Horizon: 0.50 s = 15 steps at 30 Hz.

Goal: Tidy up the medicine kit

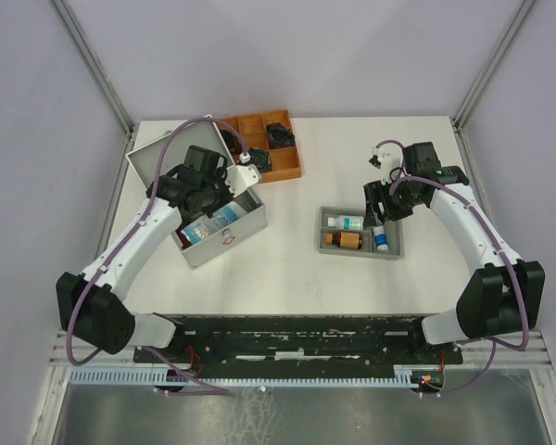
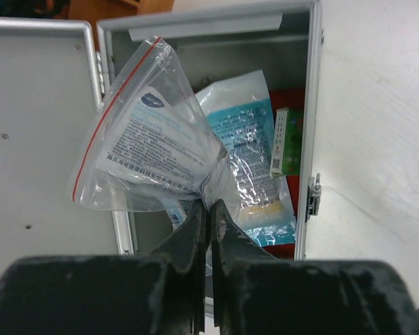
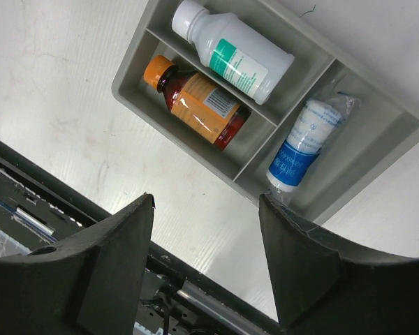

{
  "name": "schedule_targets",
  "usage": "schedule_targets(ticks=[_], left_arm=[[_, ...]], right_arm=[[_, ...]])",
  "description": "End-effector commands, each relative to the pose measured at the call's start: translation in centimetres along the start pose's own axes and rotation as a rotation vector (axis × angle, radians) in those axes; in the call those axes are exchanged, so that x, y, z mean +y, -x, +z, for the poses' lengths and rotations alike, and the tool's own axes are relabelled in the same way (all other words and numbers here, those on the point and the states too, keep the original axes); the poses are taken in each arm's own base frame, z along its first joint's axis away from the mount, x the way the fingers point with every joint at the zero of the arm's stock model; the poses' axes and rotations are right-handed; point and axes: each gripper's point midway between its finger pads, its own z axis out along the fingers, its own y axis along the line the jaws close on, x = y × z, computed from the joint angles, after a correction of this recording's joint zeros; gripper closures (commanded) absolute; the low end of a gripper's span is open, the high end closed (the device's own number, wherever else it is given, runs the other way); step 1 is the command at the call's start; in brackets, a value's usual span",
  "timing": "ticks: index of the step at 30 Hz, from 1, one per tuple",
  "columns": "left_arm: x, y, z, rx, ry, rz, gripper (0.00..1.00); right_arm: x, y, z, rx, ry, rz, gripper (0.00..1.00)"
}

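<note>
The medicine kit (image 1: 227, 239) sits open left of centre in the top view, the left gripper (image 2: 209, 209) pinched tight on a clear zip bag (image 2: 146, 146) above it, so packing seems in hand and the next move calls for lowering and releasing the bag, while the right gripper (image 3: 206, 202) hangs empty, jaws apart, over the grey tray (image 3: 384, 139).

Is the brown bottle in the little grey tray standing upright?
No, the brown bottle lies on its side in the grey tray.

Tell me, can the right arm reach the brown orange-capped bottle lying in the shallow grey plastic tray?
Probably yes: the open right gripper hovers near the grey tray, and nothing covers the brown orange-capped bottle.
</note>
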Motion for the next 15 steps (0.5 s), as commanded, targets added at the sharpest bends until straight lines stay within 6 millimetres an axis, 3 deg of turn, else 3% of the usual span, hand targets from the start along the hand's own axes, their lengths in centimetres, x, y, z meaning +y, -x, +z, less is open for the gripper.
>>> schedule_targets(ticks=[1,8,15], left_arm=[[0.6,-3.2,1.6,0.119,-0.05,0.051,0.97],[0.8,-7.8,5.1,0.244,-0.123,0.015,0.92],[-0.5,-11.1,7.4,0.307,-0.212,-0.006,0.88]], right_arm=[[0.4,1.2,-0.5,-0.062,0.02,-0.04,0.3],[0.4,0.8,-0.3,-0.058,0.024,-0.048,0.3],[0.4,0.7,-0.2,-0.055,0.026,-0.048,0.3]])
